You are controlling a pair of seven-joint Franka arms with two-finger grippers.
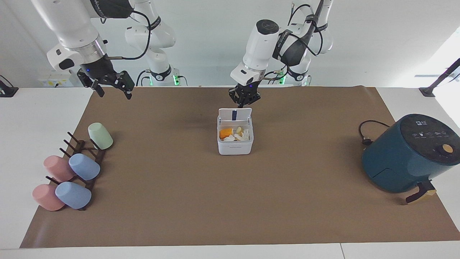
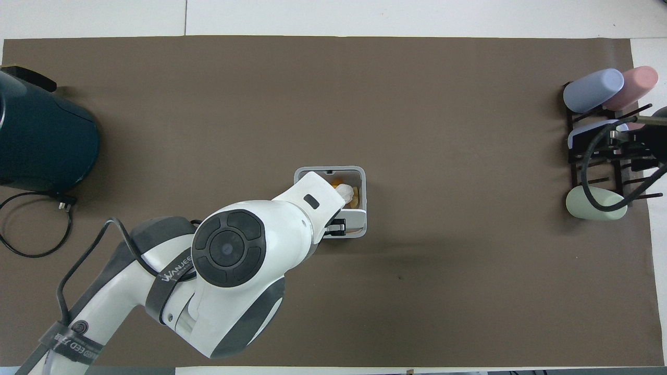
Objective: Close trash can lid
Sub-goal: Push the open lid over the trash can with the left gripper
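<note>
On trash can point(image 1: 235, 144), lid point(image 1: 234, 114) half-raised, left gripper point(image 1: 244, 105) seemingly touching

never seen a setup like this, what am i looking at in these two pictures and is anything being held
Two white robot arms with two-finger grippers work at a table covered by a brown mat. One picture faces the robots from across the table; the other looks down from above their end.

In the middle stands a small white cube-shaped plastic trash can with scraps inside. Its square white hinged lid is partly tipped, and the left gripper is at the lid's top edge. Nothing is held.

The right gripper waits, open, over the mat's edge. A dark teal round air fryer and a rack of pastel cups sit at the table's ends.
</note>
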